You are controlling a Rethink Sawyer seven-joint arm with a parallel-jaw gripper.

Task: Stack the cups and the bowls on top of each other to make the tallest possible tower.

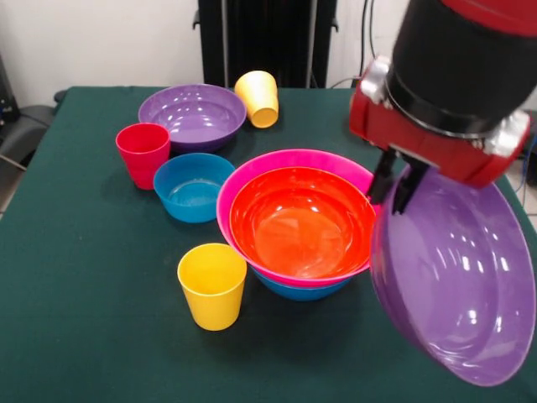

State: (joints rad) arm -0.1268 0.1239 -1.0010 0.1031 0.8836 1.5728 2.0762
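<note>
My gripper (396, 186) is shut on the rim of a wide purple bowl (457, 277), which hangs tilted on edge at the right, its inside facing the camera, beside the tower. The tower (298, 222) at the table's middle is an orange bowl (302, 222) nested in the big pink bowl (243, 180), with a blue bowl (300, 290) lowest. A second purple bowl (192, 115) and a tipped yellow cup (258, 98) sit at the far side. A red-pink cup (143, 154) and a lone blue bowl (193, 186) stand left. An upright yellow cup (212, 285) stands in front.
The green table (84, 319) ends at its far edge near the black pedestal (267, 38). A dark chair (21, 126) stands off the table's left side. My red and black arm (457, 75) fills the upper right.
</note>
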